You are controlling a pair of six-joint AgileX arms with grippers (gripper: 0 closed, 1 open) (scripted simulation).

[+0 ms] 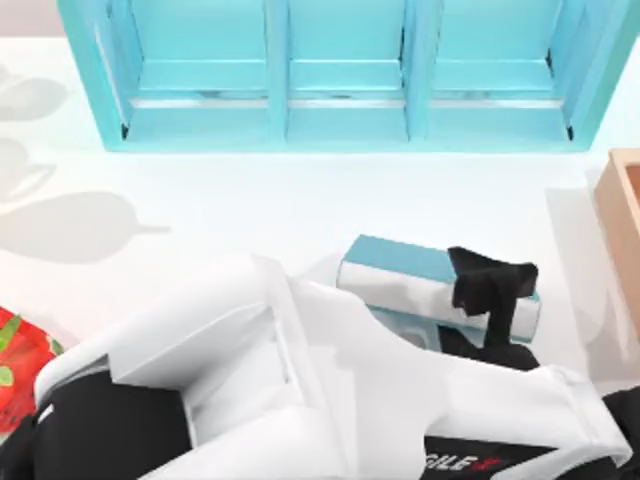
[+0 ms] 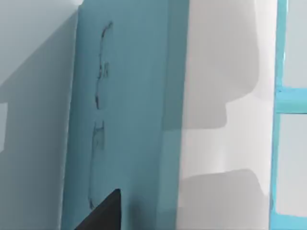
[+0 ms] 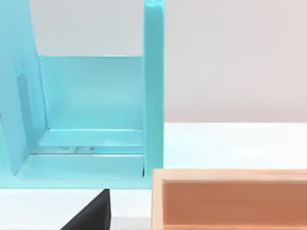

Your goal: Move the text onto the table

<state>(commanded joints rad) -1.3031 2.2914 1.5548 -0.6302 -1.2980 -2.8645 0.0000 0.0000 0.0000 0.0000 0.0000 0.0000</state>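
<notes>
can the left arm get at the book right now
Probably yes. In the top view the left end effector already sits at the book, which is tilted up on edge in front of the shelf, with nothing between them. Whether it is gripping the book is unclear.

Open table [image 1: 250, 210] before shelf [image 1: 340, 130] — wooden box [image 1: 622, 220] blocks right.

Bright even light, soft grey shadows

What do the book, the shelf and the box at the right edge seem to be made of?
The book: probably matte teal board covers over white paper pages. The shelf: light-blue, smooth, slightly glossy, perhaps painted wood or plastic. The box: tan, matte, apparently wood, though no grain shows.
</notes>
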